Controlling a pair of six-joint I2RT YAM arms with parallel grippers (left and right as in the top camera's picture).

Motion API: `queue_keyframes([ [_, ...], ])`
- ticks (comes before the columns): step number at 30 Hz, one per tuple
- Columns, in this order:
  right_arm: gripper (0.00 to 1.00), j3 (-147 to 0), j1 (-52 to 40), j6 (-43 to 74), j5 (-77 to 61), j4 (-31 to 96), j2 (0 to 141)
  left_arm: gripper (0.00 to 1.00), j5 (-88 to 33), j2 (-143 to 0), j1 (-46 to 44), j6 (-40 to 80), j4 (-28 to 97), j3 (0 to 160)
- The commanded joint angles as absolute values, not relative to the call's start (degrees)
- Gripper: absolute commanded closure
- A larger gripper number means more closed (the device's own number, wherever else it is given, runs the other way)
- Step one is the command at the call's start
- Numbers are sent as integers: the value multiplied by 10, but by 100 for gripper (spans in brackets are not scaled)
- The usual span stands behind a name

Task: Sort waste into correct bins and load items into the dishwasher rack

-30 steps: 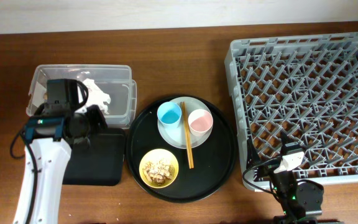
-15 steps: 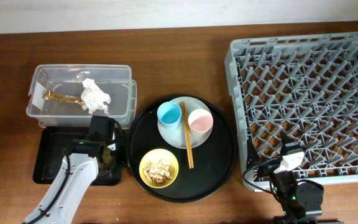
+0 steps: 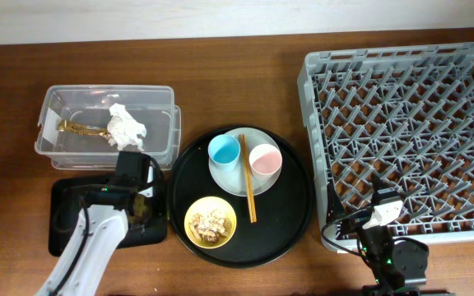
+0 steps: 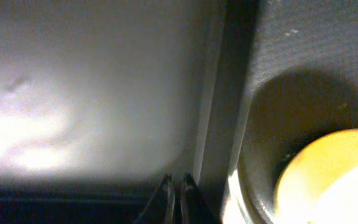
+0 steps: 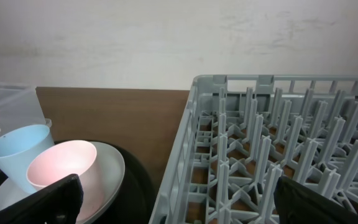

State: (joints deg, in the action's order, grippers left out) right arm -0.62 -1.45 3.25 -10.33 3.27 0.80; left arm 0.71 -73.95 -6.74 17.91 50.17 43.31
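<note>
Clear tub [image 3: 159,131], far left: holds crumpled tissue [image 3: 127,128] and gold wrapper [image 3: 81,128]. Flat black tray [image 3: 66,222] in front; left arm [image 3: 89,247] reaches over its right edge, left fingers [image 4: 168,190] pressed together, nothing held. Round black tray [image 3: 295,205]: plate [image 3: 225,177] bearing blue cup [image 3: 224,150], pink cup [image 3: 264,161], chopsticks [image 3: 246,185]; yellow bowl [image 3: 196,234] with food scraps [image 3: 211,224]. Rack [image 3: 401,131] on worktop [image 3: 245,82], right; right fingers [image 5: 55,199] spread wide, empty, by its near-left corner.

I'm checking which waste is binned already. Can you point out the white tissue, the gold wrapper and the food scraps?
crumpled white tissue [image 3: 127,128], overhead view, middle of the wad.
gold wrapper strip [image 3: 79,128], overhead view, midway along the strip.
food scraps [image 3: 211,223], overhead view, centre of the beige heap.
</note>
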Motion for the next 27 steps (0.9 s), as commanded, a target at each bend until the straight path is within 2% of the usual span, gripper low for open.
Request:
queue_keyframes([
  [1,1,-3,-11,39,-98,36,4,100,86,-644,-54,322,570,468],
  [4,1,-3,-11,39,-98,36,4,100,140,-576,11,449,657,467],
  [8,1,-3,-11,39,-98,36,4,100,90,-536,158,454,658,411],
  [13,1,-3,-11,39,-98,36,4,100,76,-536,285,453,636,349],
  [17,1,-3,-11,39,-98,36,4,100,70,-536,321,452,623,331],
  [25,1,-3,-11,39,-98,36,4,98,25,-537,331,452,502,246],
  [27,1,-3,-11,39,-98,36,4,94,20,-540,331,452,492,243],
])
